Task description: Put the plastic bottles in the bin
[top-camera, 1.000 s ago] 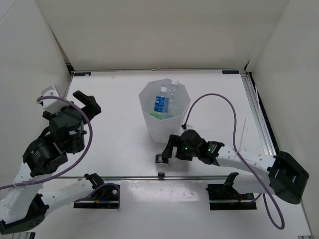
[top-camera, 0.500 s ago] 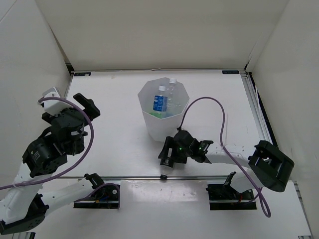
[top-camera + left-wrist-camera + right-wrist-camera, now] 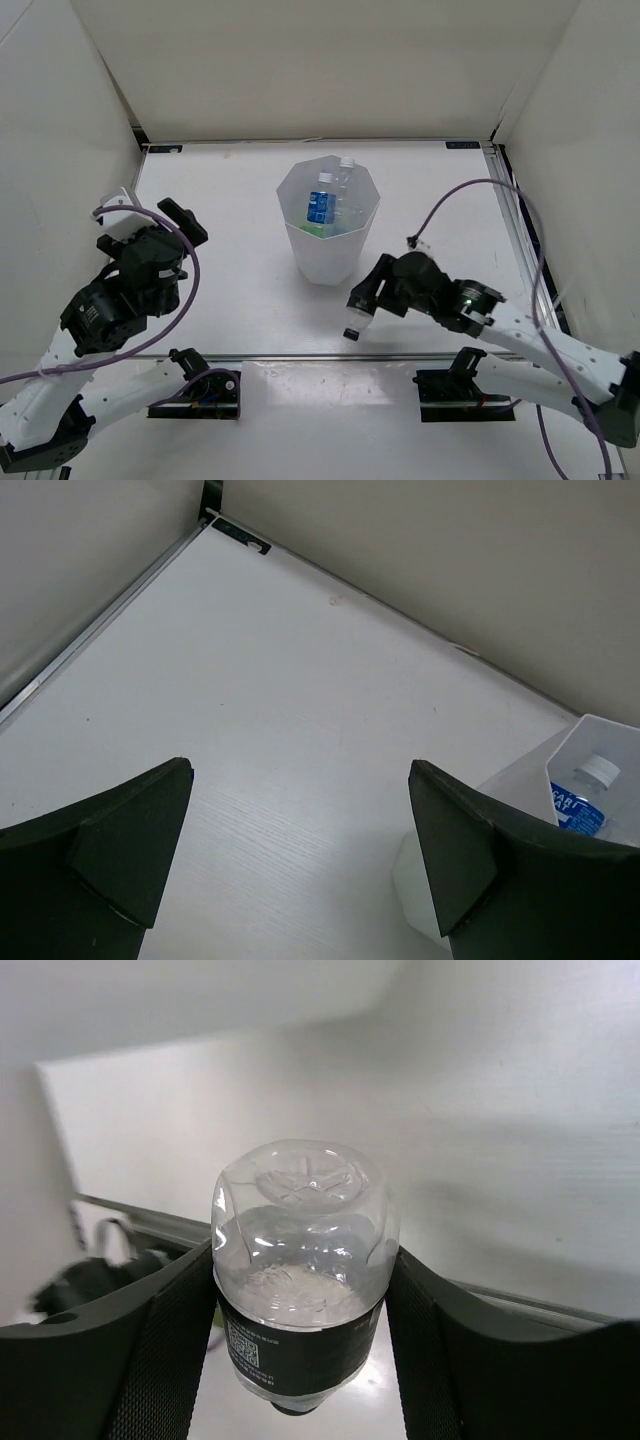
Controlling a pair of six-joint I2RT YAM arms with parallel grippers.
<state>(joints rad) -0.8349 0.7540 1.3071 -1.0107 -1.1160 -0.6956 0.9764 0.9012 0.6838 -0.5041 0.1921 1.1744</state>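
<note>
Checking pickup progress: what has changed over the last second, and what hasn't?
The right gripper, shut on the black-label bottle, raised it off the table and swung right; the bottle hangs cap down. The left gripper barely shifted, open. The bin and its bottles stayed put.

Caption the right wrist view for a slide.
Right gripper clamping a short clear plastic bottle with black label, seen base-first.

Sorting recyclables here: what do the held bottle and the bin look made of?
The short bottle looks like clear glossy plastic: its moulded base is see-through with highlights. The bin seems white translucent plastic, duller: its faceted wall looks milky, probably not fully opaque.
</note>
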